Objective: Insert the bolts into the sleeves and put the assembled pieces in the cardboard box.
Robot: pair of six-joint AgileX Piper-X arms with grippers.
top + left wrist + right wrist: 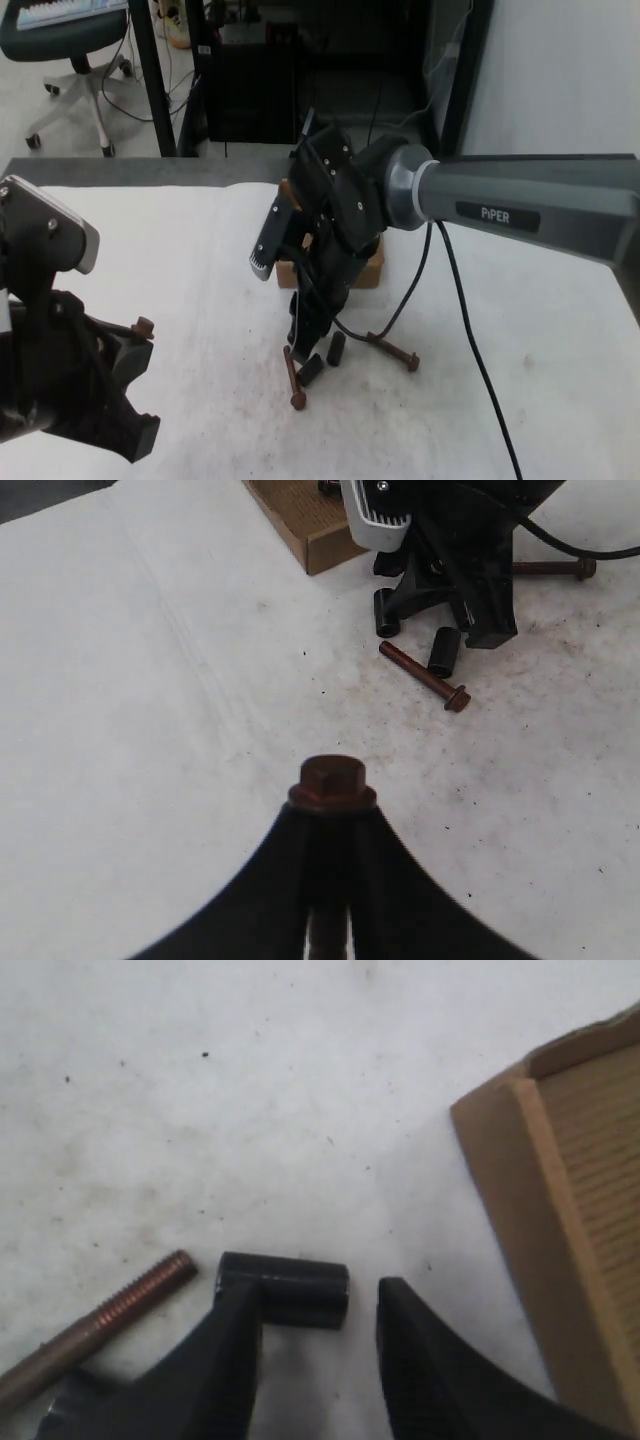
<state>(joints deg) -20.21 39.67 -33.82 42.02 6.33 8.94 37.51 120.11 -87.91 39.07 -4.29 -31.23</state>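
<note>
The left gripper (332,820) sits at the near left of the white table (180,260). It is pressed together on a brown bolt (332,780), and the bolt's head pokes out. In the middle, the right gripper (318,1312) points down with its fingers spread. A black sleeve (288,1288) lies right at its fingertips. A loose bolt (293,378) lies near it, and a second loose bolt (392,348) lies a bit to the right. The cardboard box (370,272) stands just behind.
</note>
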